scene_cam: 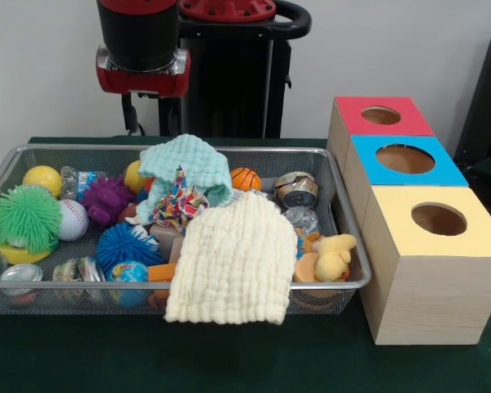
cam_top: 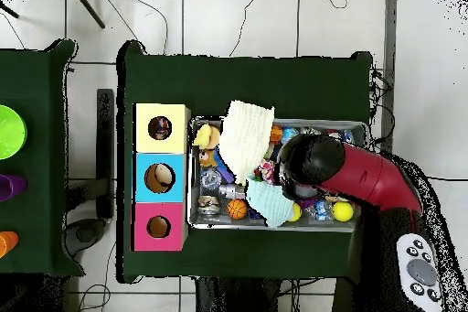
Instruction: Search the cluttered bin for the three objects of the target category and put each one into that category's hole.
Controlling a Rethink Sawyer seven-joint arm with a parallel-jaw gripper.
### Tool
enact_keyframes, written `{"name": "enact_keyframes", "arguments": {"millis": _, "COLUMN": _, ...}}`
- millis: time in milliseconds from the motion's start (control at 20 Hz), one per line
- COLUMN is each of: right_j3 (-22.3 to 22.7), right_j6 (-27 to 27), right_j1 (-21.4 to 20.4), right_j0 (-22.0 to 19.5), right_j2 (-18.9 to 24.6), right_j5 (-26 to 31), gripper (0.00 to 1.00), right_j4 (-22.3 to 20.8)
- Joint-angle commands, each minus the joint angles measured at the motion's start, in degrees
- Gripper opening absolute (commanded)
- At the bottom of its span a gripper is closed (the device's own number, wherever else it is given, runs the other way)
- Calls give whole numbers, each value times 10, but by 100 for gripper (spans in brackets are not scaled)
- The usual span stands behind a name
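Note:
A wire mesh bin [scene_cam: 348, 246] holds a jumble of things. A cream cloth [scene_cam: 233, 262] hangs over its front rim. A mint cloth [scene_cam: 188, 164] lies on a patterned cloth [scene_cam: 176, 205] in the middle. Around them are a green spiky ball [scene_cam: 24, 217], a baseball [scene_cam: 72, 219], a small basketball [scene_cam: 245, 178], a dented can [scene_cam: 296, 190] and a yellow plush duck [scene_cam: 334, 255]. Three wooden boxes with holes stand beside the bin, topped red [scene_cam: 352, 123], blue [scene_cam: 368, 168] and yellow [scene_cam: 393, 229]. My gripper [scene_cam: 144, 78] hangs above the bin's back left; from overhead the gripper [cam_top: 309, 164] covers the bin's middle.
The bin also holds a purple spiky toy [scene_cam: 106, 199], a blue spiky ball [scene_cam: 127, 244] and a yellow ball [scene_cam: 42, 178]. From overhead, a second green table at the left carries a green bowl [cam_top: 7, 132]. A white button panel is built into the arm.

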Motion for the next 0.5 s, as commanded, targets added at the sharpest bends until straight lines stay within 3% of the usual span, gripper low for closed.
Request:
{"name": "enact_keyframes", "arguments": {"millis": 50, "right_j3": 56, "right_j6": 94, "right_j1": 24, "right_j0": 1, "right_j2": 30, "right_j5": -49, "gripper": 100, "right_j4": 15}}
{"name": "enact_keyframes", "arguments": {"millis": 500, "right_j3": 60, "right_j6": 98, "right_j1": 28, "right_j0": 4, "right_j2": 28, "right_j5": -53, "gripper": 100, "right_j4": 16}}
